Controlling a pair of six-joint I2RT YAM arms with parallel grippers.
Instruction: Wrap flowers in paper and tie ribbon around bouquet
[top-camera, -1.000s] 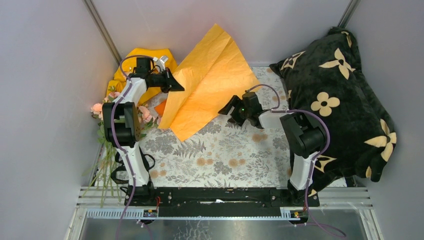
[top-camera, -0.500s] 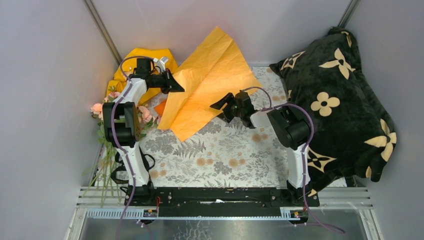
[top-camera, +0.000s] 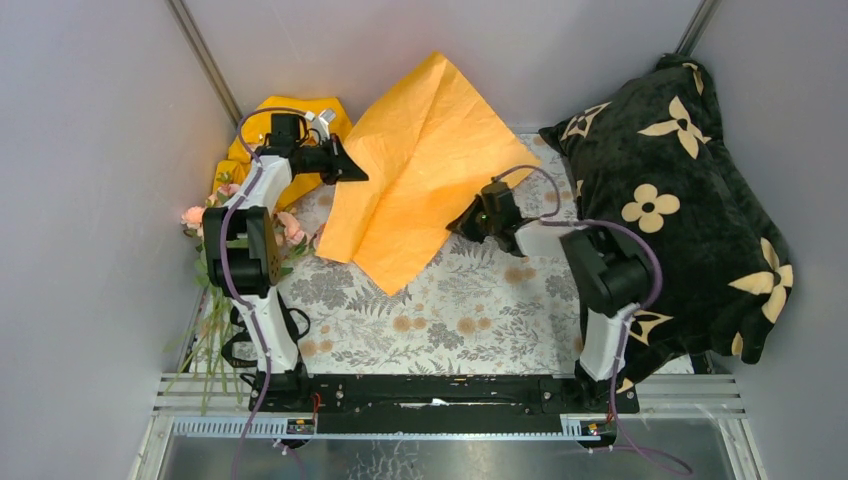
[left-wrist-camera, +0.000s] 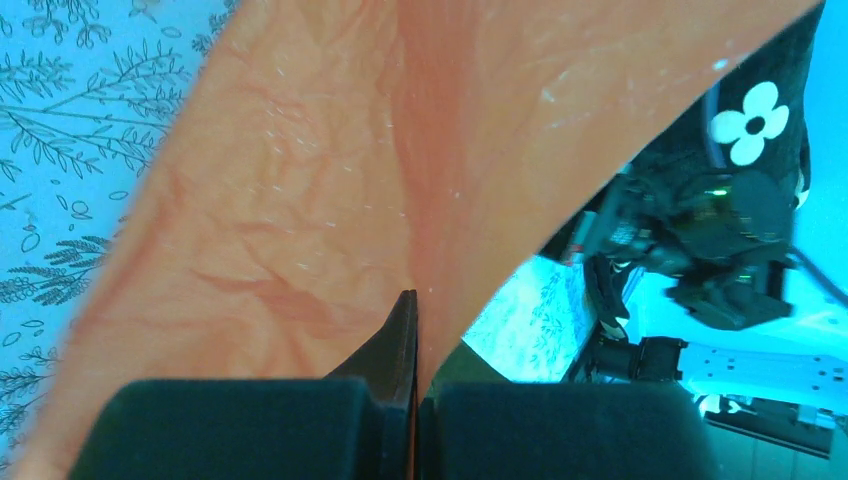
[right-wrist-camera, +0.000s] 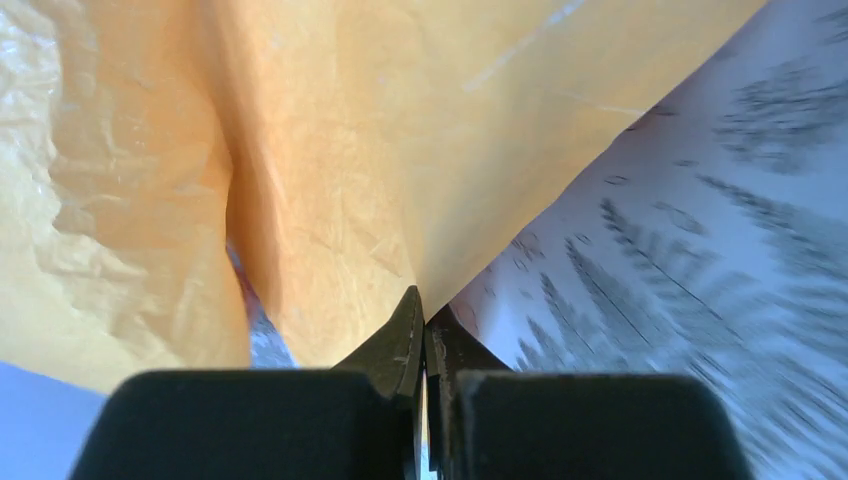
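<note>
The orange paper (top-camera: 420, 170) hangs spread between both grippers above the patterned tablecloth, its lower corner near the cloth. My left gripper (top-camera: 358, 175) is shut on the paper's left edge. In the left wrist view, paper (left-wrist-camera: 300, 180) rises from that gripper (left-wrist-camera: 413, 305). My right gripper (top-camera: 460, 224) is shut on the right edge. The right wrist view shows the sheet (right-wrist-camera: 330, 150) pinched in it (right-wrist-camera: 424, 315). The pink flowers (top-camera: 196, 216) lie at the far left, stems toward the front. No ribbon is in view.
A yellow cloth (top-camera: 300, 108) lies bunched at the back left behind the left arm. A black pillow with cream flower shapes (top-camera: 690, 190) fills the right side. Grey walls close in on the left, back and right. The floral tablecloth (top-camera: 450, 320) covers the table.
My right gripper moved onto the paper's right edge and shut on it. The sheet now hangs wider, its lower corner shifted down and to the right. The left gripper kept its hold.
</note>
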